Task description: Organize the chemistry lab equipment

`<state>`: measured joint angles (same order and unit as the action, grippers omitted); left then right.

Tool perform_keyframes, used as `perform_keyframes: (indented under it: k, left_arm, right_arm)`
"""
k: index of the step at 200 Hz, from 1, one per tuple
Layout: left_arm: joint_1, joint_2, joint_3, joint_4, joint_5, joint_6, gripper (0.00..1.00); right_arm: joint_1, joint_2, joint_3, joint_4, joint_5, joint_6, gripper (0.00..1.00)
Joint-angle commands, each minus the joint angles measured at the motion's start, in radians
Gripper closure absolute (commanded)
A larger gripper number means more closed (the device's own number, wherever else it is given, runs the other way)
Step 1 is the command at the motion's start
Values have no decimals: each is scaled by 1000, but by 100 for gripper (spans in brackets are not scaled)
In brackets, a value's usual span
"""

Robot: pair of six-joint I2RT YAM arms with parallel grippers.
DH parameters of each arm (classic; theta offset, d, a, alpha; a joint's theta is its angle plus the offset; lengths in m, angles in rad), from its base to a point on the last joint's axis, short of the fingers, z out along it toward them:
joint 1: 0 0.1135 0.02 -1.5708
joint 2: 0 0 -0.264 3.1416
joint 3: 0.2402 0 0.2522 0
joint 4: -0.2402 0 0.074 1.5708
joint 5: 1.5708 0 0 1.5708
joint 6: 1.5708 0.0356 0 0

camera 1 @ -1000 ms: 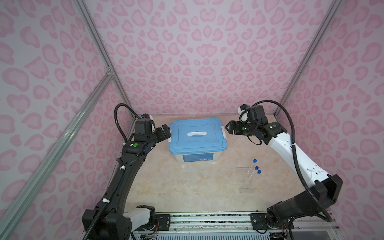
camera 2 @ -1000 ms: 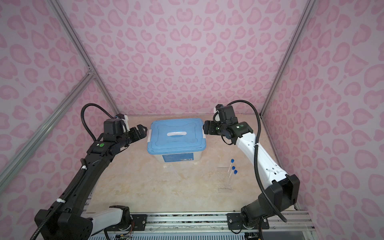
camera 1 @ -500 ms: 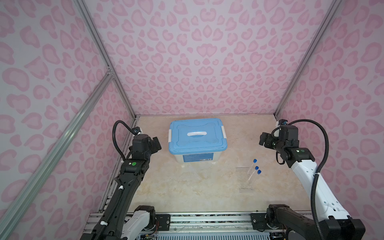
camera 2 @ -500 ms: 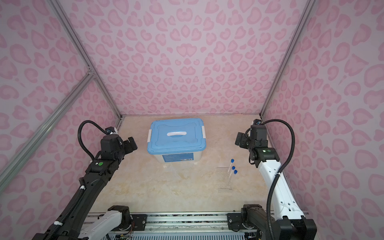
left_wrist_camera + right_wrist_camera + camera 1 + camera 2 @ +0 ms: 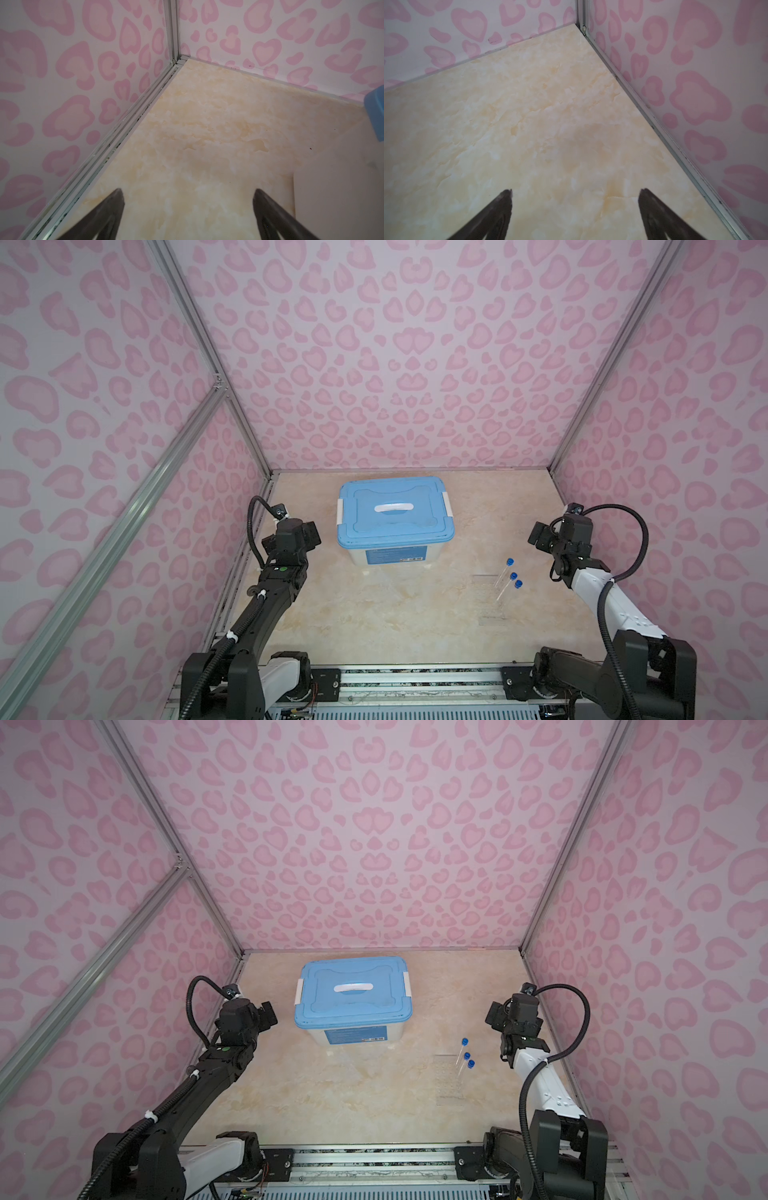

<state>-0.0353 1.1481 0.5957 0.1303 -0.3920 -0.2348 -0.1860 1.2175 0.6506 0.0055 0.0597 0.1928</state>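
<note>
change: both arms just backed off the box point(image 5: 395, 526) to the table's side edges
left hand point(image 5: 188, 193): wide open, empty
right hand point(image 5: 576, 192): open, empty too
task: tubes point(image 5: 508, 578) seem to be in the rack point(image 5: 449, 1081), lid on, probably done

place: robot test cell | evidence: pink-print wall panels point(image 5: 407, 344), aluminium frame posts point(image 5: 195, 323)

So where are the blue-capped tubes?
In both top views, the tubes are on the right, at the clear rack, between the box and right gripper.
</note>
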Motion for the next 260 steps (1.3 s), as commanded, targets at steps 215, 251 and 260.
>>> perform_keyframes:
  k: [215,251,260]
  left_arm:
    - [71,325,-252,815,394,189,3]
    - [74,326,-248,809,416,193,3]
    - [74,325,-250,812,415,195,3]
  right_arm:
    - [155,324,-299,947,-112,-180,4]
    - [156,322,-291,928,-110,-179,3]
    - [158,324,-292,930,-105,-180,3]
